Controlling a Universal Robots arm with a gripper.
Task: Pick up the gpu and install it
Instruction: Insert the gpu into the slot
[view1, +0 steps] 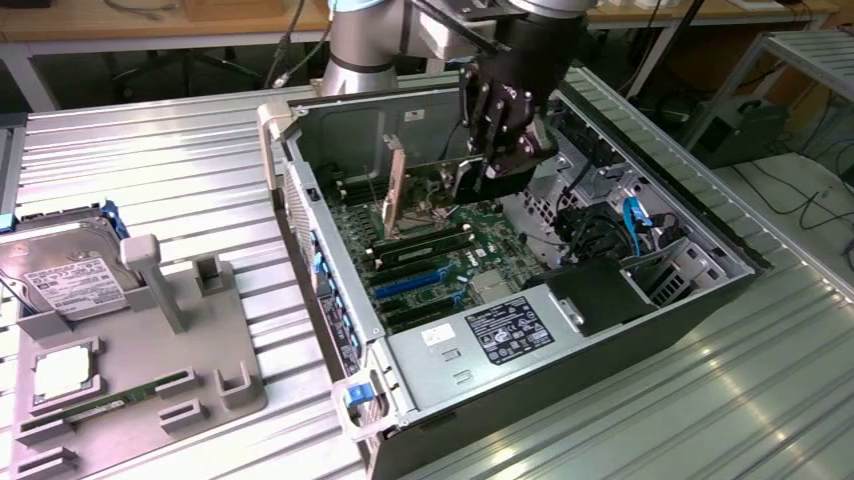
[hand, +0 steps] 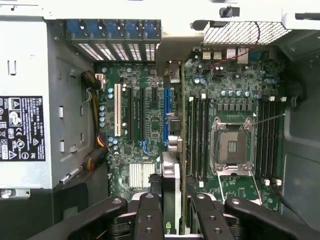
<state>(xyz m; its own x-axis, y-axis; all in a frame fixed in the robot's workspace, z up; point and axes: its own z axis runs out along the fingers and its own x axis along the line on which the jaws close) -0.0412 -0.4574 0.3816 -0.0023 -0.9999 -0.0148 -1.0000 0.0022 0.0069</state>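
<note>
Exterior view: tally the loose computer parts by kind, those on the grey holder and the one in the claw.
hard drive: 1
silver square chip: 1
memory stick: 1
gpu, in the claw: 1
Total: 4

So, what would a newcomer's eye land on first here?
The black claw grips the gpu on edge above the motherboard inside the open computer case, at the middle of the exterior view. Beside the card lies the CPU socket with its metal frame. On the exterior view's left, a hard drive with a white label rests on a grey fixture.
</note>
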